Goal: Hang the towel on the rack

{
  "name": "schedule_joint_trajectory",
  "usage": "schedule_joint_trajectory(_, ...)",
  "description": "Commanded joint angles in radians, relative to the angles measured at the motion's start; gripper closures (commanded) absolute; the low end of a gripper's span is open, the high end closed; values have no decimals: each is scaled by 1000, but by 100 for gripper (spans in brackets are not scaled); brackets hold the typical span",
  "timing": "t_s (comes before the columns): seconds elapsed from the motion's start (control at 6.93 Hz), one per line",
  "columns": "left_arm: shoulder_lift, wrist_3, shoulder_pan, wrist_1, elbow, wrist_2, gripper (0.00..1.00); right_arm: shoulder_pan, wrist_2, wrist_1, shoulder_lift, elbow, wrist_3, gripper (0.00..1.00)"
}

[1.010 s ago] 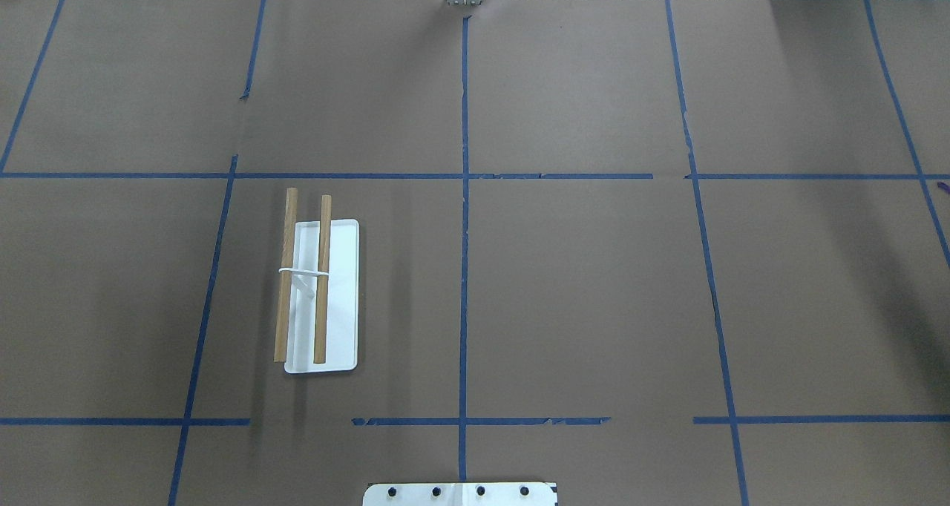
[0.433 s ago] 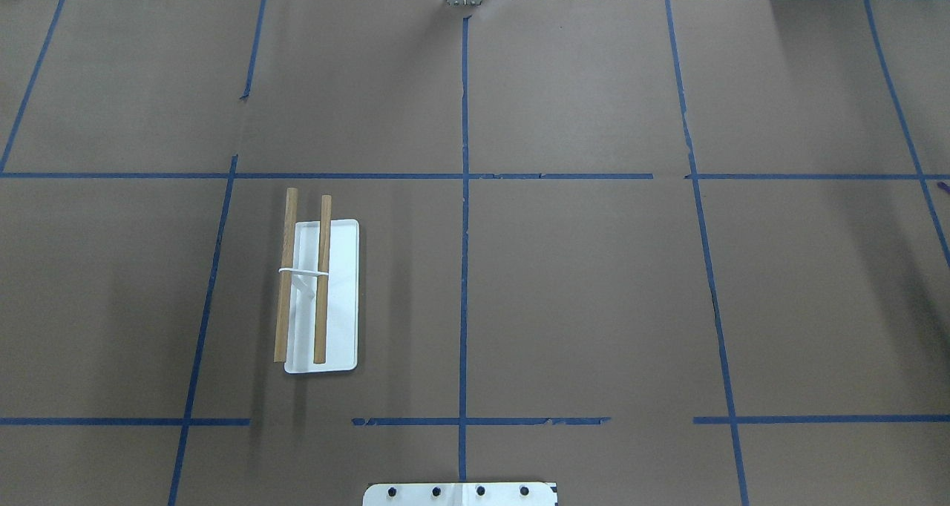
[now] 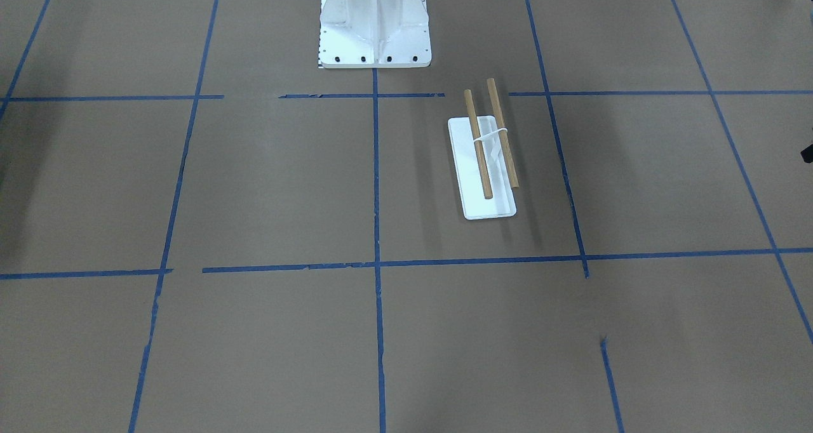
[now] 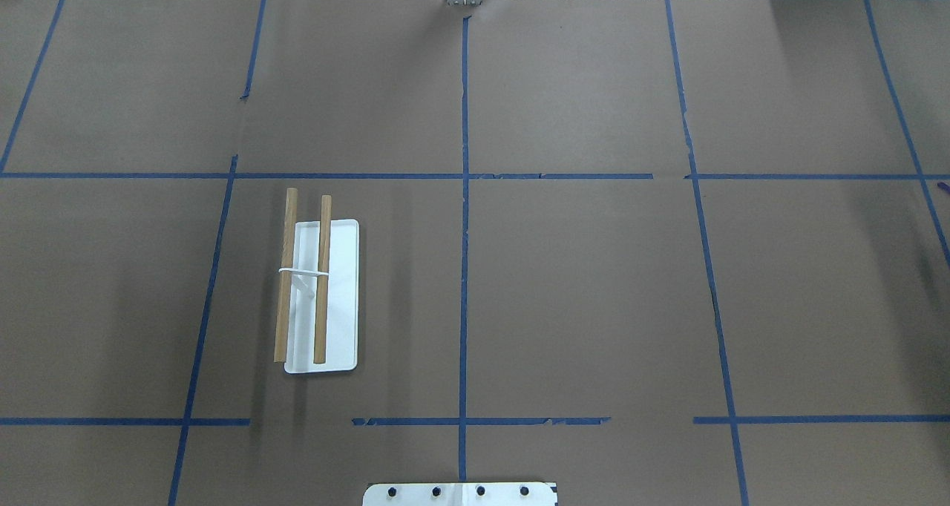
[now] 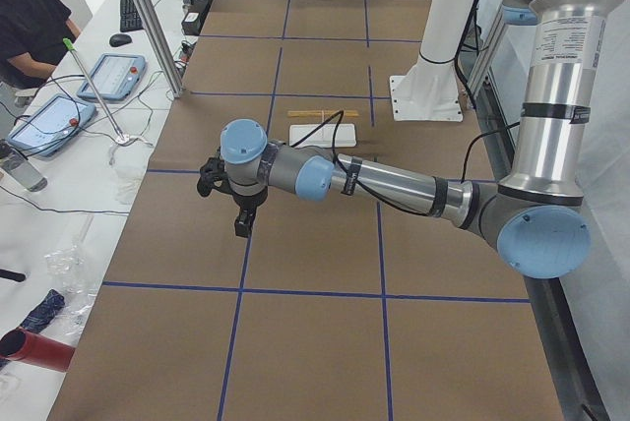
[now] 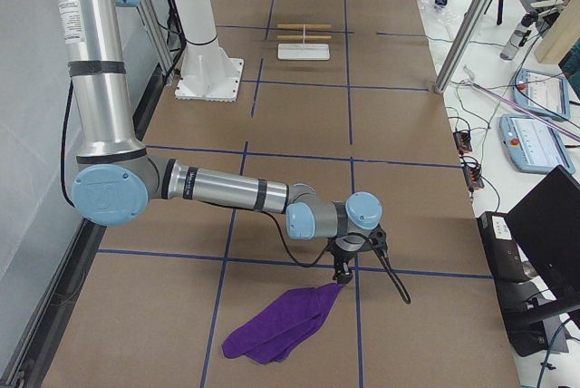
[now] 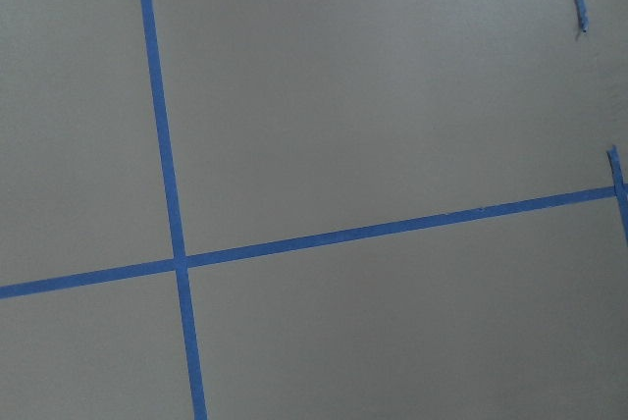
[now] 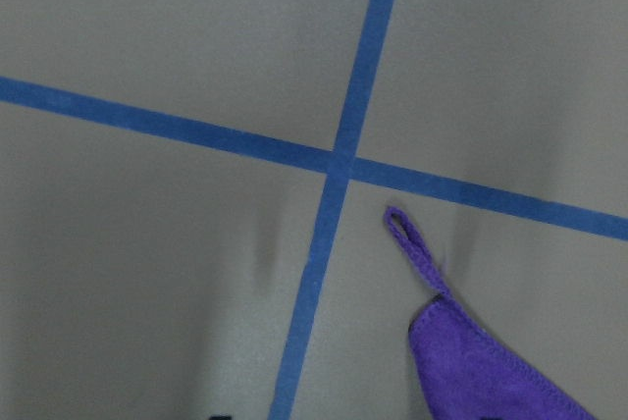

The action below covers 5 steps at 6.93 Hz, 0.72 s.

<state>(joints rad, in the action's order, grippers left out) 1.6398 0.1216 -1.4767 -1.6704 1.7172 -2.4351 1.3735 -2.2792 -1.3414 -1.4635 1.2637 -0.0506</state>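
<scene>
While the small white-based rack with two light-brown wooden dowels [image 3: 494,179] carries no cloth, it stands at one o'clock of the front view's centre. Overhead, it sits at nine o'clock. From the left end, the left hand [image 5: 241,216] hovers over the brown-papered desk [image 5: 295,342], its grip impossible to tell. From the right end, the right hand [image 6: 343,272] sits at a corner of the deep purple soft towel [image 6: 276,329], crumpled at seven o'clock of it; grip equally unclear. The left wrist sees blue tape [image 7: 392,227]. The right wrist shows the thin corner loop [image 8: 410,243], likely the best hold on a light, limp cloth. No writing is legible.
</scene>
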Motion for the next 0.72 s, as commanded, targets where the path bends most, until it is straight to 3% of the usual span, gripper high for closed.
schedule_joint_trajectory(0.0, 0, 0, 0, -2, 2, -1, 0, -46, 88, 21, 2, -35, 0, 25)
schedule_joint_trajectory(0.29, 0, 0, 0, -2, 5, -11, 0, -63, 121, 21, 8, -76, -3, 27)
schedule_joint_trajectory(0.58, -2, 0, 0, -2, 5, -21, 0, -70, 122, 21, 9, -104, -28, 53)
